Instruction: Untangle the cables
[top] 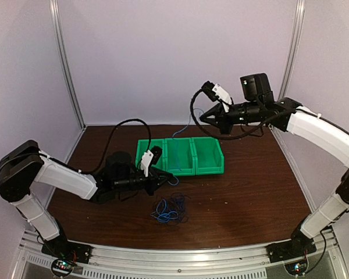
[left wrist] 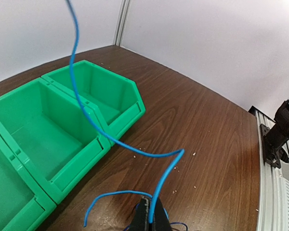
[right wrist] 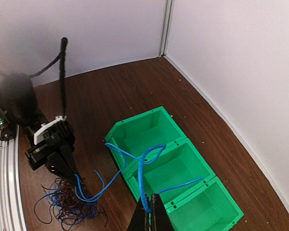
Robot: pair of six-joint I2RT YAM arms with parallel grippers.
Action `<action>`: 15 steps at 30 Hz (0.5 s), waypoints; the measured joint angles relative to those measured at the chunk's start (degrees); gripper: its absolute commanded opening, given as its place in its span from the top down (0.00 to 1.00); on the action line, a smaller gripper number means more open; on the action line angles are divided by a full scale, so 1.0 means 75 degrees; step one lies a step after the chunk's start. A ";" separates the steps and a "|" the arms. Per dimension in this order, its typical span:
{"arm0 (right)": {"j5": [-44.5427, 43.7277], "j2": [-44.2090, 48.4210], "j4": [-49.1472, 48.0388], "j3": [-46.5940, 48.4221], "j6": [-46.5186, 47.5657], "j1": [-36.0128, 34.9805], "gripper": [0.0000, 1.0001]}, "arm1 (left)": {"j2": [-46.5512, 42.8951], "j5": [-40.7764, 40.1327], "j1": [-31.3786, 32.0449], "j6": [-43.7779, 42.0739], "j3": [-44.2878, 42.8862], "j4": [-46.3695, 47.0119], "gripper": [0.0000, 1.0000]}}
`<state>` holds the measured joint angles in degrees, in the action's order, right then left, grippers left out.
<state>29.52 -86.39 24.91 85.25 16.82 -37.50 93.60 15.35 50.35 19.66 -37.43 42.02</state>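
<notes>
**Both grippers clamped on blue cable; tangle lies on the table**

Left side. The left gripper sits low over the table, at about seven o'clock from the row of bins. Its jaws are pressed together with only a thin strand between them. That strand is a blue cable. In the left wrist view it rises from the fingertips, bends across the wood and climbs over the bins out of the top of the picture.

Centre. One heap of cables lies on the table at six o'clock from the bins, and near the left gripper at its five o'clock. It is a mix of thin blue and dark wires looped over one another. The strands are too tangled to count.

Three green bins stand side by side, touching, in one row. Blue loops hang above them. A loose blue end reaches over the row, but I cannot tell which compartment it is over.

Right side. The right gripper is raised well above the table, at about one o'clock from the bins. Its jaws are closed tight on blue cable, which hangs down toward the bins and the left gripper. Whether both grippers hold the same strand cannot be traced with certainty.

Count: two grippers, both gripping; three bins; one heap.
</notes>
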 measured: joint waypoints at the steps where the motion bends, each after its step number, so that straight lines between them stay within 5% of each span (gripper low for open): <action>1: -0.0006 0.0003 -0.0020 0.0003 -0.0020 0.0256 1.00 | -0.0032 -0.0050 0.0003 0.0023 0.0090 0.0006 1.00; 8: -0.0221 0.0221 -0.0323 0.0157 -0.0134 0.2037 1.00 | -0.0527 -0.0487 0.0000 0.0294 0.1338 -0.0125 1.00; 15: -0.0085 0.0533 -0.0784 -0.0096 -0.0117 0.2090 1.00 | -0.1064 -0.1096 0.0003 0.0370 0.0947 -0.1000 1.00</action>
<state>28.88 -82.39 19.03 84.53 15.94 -21.82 85.62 7.14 50.37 22.44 -30.33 34.52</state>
